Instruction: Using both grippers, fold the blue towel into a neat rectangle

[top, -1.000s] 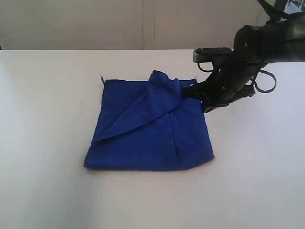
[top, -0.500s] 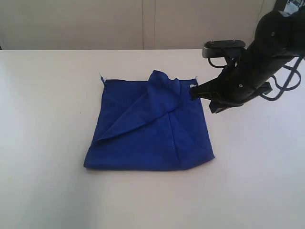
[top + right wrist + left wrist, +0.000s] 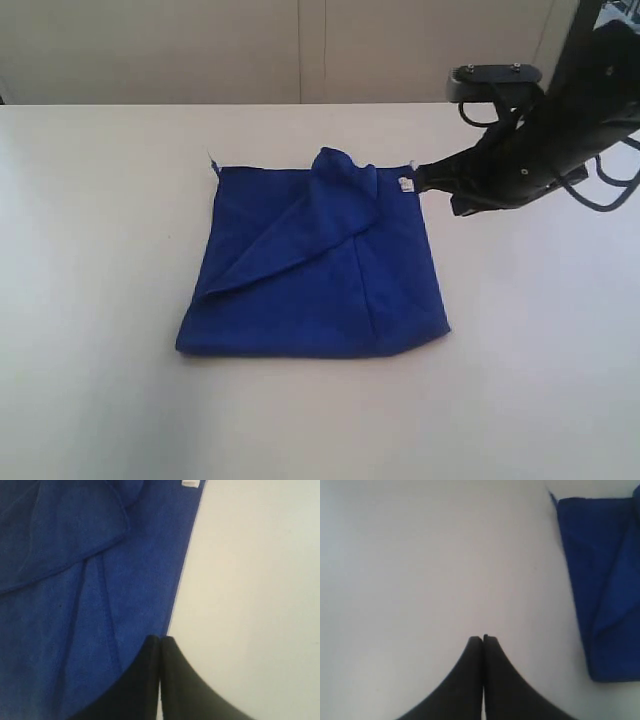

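The blue towel [image 3: 310, 270] is lying partly folded on the white surface [image 3: 100, 200], with one flap bunching up toward its far edge. I am holding the right tool [image 3: 420, 180] just beside the towel's far right corner, next to the small white tag [image 3: 406, 183], jaws pressed together and gripping nothing. The left tool [image 3: 483, 639] is hovering over bare surface, apart from the towel, likewise closed tight and empty.

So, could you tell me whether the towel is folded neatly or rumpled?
Folded but rumpled: the towel lies on the table with a diagonal flap across it, bunched up at the far edge.
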You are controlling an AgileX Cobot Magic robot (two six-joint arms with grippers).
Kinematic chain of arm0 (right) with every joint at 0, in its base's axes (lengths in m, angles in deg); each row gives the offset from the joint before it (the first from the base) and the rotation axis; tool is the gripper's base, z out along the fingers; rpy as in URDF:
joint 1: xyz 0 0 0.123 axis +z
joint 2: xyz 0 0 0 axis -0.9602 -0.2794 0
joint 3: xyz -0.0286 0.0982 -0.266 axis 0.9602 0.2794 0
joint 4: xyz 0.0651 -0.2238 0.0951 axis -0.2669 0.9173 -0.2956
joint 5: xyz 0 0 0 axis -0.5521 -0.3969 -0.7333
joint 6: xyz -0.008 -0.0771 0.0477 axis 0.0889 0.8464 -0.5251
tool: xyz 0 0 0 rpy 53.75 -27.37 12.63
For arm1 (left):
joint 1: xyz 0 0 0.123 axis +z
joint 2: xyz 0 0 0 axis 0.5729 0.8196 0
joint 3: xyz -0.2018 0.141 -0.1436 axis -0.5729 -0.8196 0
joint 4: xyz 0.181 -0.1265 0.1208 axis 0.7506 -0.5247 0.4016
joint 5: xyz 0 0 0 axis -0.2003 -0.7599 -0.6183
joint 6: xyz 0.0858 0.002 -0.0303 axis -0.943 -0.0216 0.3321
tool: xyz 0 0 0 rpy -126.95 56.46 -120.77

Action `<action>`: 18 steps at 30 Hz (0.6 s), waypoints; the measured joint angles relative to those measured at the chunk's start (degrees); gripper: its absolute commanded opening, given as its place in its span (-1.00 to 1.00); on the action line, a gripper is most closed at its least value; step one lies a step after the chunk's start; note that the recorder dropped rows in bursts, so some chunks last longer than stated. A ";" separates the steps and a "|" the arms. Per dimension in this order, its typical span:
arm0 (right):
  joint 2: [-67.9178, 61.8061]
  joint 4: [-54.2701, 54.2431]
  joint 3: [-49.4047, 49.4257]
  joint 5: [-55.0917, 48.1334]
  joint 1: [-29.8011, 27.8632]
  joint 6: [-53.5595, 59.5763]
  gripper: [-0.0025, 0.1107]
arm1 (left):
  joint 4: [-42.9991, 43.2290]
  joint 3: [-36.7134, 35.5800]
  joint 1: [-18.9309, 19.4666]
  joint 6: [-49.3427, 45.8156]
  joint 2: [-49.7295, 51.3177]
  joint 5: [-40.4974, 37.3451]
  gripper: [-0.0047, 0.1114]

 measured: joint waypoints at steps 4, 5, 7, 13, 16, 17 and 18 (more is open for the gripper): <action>-1.09 -2.34 0.00 2.03 -0.70 0.00 -0.96 | -11.58 0.00 -3.80 -8.98 3.21 0.35 -0.92; -1.57 -2.79 0.00 2.25 -0.84 0.00 -0.96 | -13.28 0.12 -5.30 -10.24 4.33 0.37 -0.92; -2.56 -4.00 0.00 2.66 -1.27 0.43 -0.96 | -15.07 0.99 -8.82 -11.69 7.11 0.91 -0.92; -4.64 -15.12 -2.20 -3.30 -9.37 10.72 -0.96 | -15.71 6.97 -23.93 -12.48 19.99 7.32 -0.92; -4.64 -20.31 -2.34 -7.94 -14.07 15.39 -0.96 | -14.13 12.52 -31.90 -12.49 28.67 10.47 -0.92; -4.64 -20.86 -2.34 -8.77 -15.10 15.81 -0.96 | -12.70 14.66 -33.91 -11.95 31.39 10.90 -0.92; -4.64 -21.41 -2.34 -9.62 -15.98 16.18 -0.96 | -10.87 17.00 -35.39 -11.02 33.62 11.36 -0.92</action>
